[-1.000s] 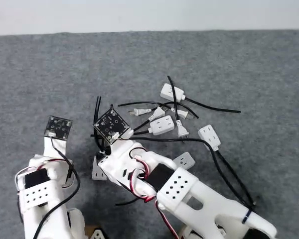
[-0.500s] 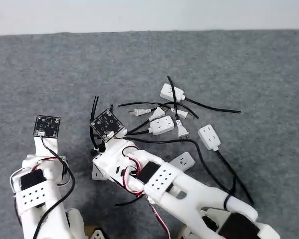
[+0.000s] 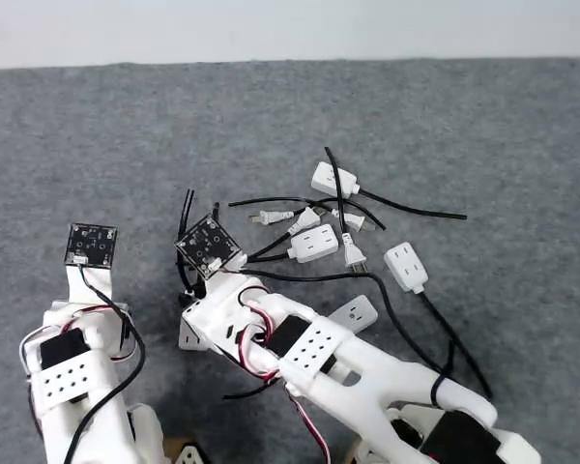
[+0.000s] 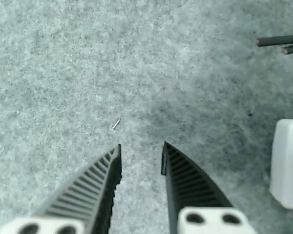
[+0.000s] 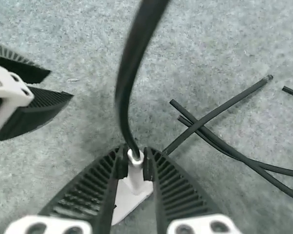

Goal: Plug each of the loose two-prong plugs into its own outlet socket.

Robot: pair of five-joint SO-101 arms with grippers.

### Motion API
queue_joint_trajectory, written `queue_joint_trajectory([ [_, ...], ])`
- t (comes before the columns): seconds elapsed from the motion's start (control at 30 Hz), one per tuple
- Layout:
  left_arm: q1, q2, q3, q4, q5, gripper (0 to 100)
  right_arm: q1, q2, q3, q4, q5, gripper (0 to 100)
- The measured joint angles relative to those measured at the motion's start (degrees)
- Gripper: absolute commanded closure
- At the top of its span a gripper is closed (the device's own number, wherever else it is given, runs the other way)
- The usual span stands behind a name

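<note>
one white plug (image 5: 132, 189) clamped in right gripper (image 5: 135, 151), near its cord; left gripper (image 4: 140, 157) parted, empty. advice: square the prongs to an outlet socket (image 3: 360, 311) before pushing.

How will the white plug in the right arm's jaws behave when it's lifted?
The plug looks like small, hard plastic, so it is probably light and rigid. Its black cord curves freely upward, so it is likely floppy and may tug sideways. The jaws of the right gripper pinch only its narrow neck, so it might pivot.
</note>
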Motion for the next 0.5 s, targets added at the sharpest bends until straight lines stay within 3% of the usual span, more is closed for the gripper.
queue_joint_trajectory([
  [0.5,0.0,0.0,0.0,0.0,0.0,87,1.93,-0.09,2.29,-0.35,6.07,99.1],
])
